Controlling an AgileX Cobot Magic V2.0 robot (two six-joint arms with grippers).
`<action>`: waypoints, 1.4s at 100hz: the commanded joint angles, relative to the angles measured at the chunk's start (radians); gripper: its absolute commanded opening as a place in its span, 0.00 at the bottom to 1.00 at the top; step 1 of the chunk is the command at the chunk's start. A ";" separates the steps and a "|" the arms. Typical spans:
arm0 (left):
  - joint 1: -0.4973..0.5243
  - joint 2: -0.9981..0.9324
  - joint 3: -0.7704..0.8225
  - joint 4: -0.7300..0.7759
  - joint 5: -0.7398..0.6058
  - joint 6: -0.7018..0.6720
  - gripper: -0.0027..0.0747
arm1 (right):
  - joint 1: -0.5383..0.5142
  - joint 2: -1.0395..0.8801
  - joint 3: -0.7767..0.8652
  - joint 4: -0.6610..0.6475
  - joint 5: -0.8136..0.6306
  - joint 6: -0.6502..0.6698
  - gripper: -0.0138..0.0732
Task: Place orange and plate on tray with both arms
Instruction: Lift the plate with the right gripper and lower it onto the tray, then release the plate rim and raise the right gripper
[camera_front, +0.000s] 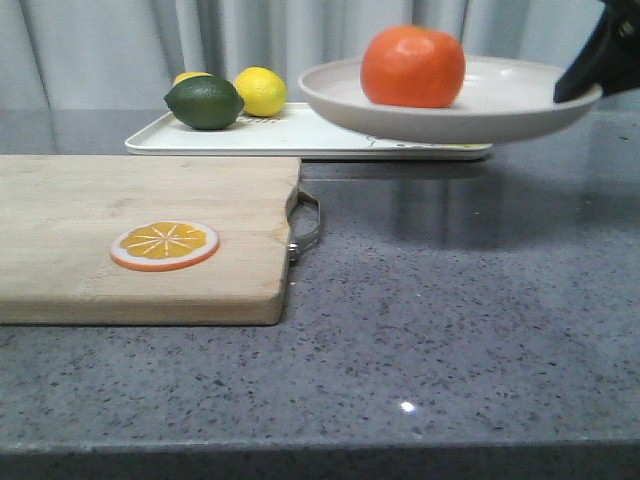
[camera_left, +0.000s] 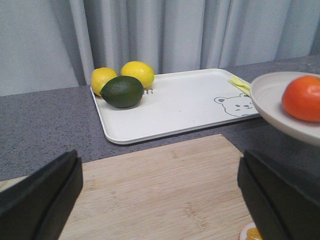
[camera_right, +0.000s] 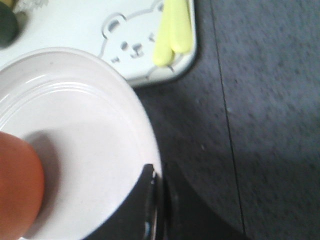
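Resting on claw-held plate: orange

My left pincer has broad, matte black, blocky fingers. My right pincer is black too, with a thin pale seam.

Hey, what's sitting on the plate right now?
Only the orange sits on the plate, which the right gripper holds by its rim above the countertop in front of the tray. The plate surface under the orange is hidden.
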 joint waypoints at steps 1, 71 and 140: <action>0.003 -0.003 -0.028 -0.003 -0.066 0.000 0.82 | -0.003 0.028 -0.147 0.017 -0.028 -0.007 0.08; 0.003 -0.003 -0.028 -0.003 -0.060 0.000 0.82 | -0.003 0.673 -0.925 0.021 0.132 -0.007 0.08; 0.003 -0.003 -0.028 -0.003 -0.060 0.000 0.82 | -0.003 0.797 -1.009 0.022 0.120 -0.007 0.08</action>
